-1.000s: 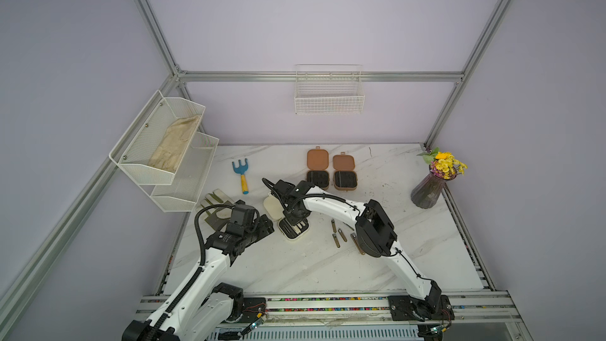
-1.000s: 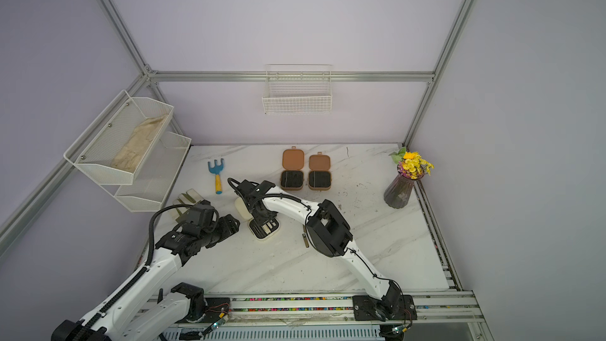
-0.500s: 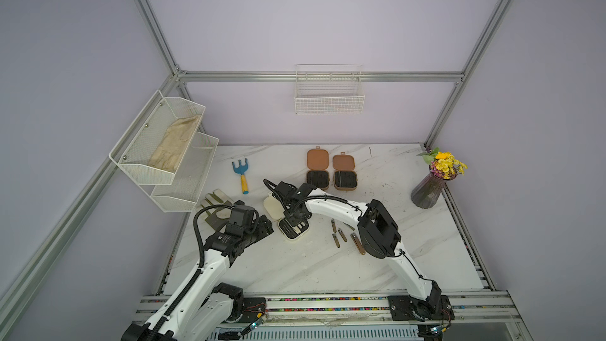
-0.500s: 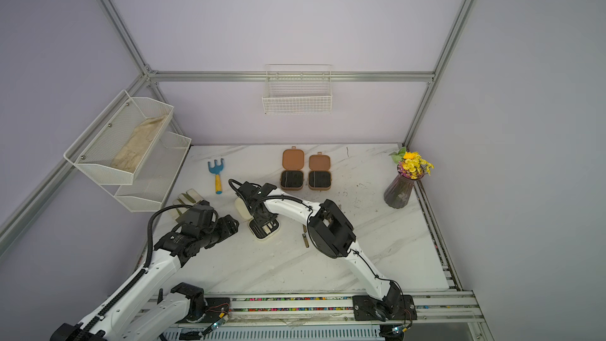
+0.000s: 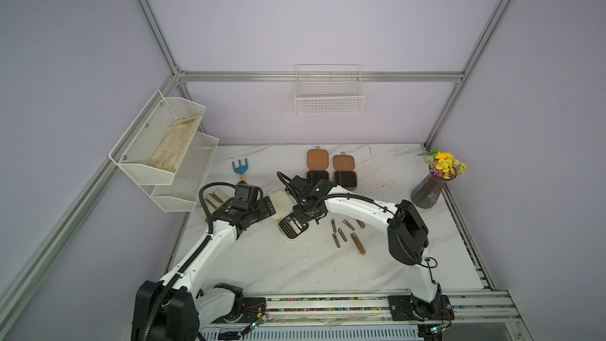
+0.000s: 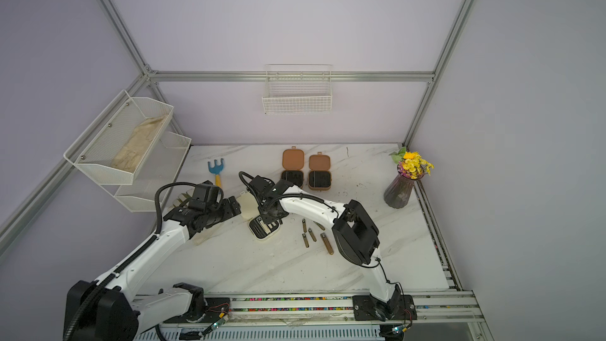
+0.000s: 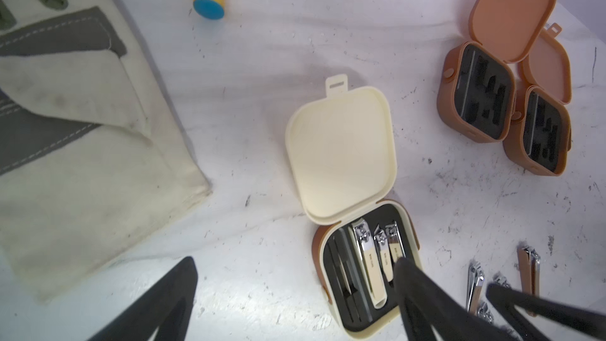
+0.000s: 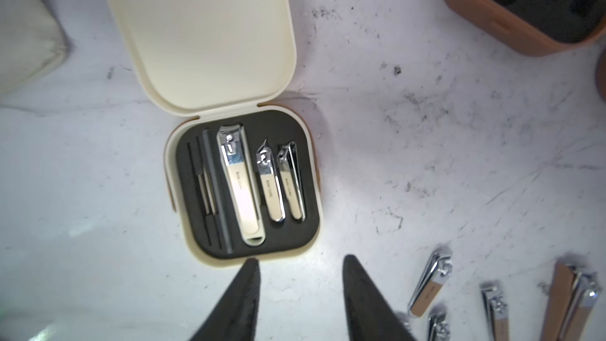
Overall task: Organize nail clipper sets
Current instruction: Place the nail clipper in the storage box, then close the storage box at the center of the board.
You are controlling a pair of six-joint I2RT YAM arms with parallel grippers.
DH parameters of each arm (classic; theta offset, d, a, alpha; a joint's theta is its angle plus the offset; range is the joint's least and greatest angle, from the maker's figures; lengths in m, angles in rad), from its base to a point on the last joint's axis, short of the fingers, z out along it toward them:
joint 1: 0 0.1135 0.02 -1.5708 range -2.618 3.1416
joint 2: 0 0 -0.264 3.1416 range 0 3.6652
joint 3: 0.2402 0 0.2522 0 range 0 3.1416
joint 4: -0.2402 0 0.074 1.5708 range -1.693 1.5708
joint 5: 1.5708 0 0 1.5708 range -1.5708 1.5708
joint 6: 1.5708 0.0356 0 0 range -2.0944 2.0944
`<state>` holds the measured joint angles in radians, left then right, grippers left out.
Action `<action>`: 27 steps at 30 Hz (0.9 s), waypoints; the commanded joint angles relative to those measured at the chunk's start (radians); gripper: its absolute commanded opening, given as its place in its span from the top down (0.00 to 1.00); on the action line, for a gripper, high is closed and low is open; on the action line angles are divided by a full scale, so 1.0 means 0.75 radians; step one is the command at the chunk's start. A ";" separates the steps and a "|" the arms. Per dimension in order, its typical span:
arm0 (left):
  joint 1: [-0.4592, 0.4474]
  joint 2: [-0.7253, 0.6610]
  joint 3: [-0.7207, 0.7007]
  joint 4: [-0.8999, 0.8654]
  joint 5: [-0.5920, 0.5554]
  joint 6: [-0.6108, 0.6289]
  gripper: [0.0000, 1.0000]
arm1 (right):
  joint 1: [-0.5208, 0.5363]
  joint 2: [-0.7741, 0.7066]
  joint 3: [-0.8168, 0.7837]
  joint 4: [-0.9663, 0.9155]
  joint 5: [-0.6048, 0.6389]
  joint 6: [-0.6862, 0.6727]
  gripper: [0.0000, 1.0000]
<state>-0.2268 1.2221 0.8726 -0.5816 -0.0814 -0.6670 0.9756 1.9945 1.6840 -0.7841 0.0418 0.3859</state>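
Resting open on the white marble tabletop [image 8: 426, 126], the cream rounded-square hinged case [image 8: 203, 27] is filled with silver clippers [image 8: 237, 185]; the left end effector [image 7: 295, 261] and right end effector [image 8: 301, 259] are spread, nothing gripped.

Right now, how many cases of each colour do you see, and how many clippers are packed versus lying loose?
Cream case: 1
Brown cases: 2
Clippers in the cream case: 3
Loose clippers: 6
Total: 12
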 commanded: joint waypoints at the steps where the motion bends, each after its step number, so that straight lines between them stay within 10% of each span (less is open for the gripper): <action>1: 0.038 0.145 0.219 0.021 0.028 0.083 0.04 | -0.002 -0.153 -0.237 0.233 -0.112 0.227 0.43; 17: 0.205 0.757 0.566 0.091 0.428 0.239 0.02 | -0.002 -0.400 -0.863 0.957 -0.216 0.752 0.19; 27: 0.206 0.829 0.554 0.208 0.663 0.235 0.04 | -0.002 -0.299 -0.964 1.199 -0.192 0.936 0.13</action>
<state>-0.0750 1.8511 1.2297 -0.4736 0.3168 -0.5110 0.9756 1.7424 0.9680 0.0307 -0.1276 1.0031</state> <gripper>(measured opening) 0.963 0.871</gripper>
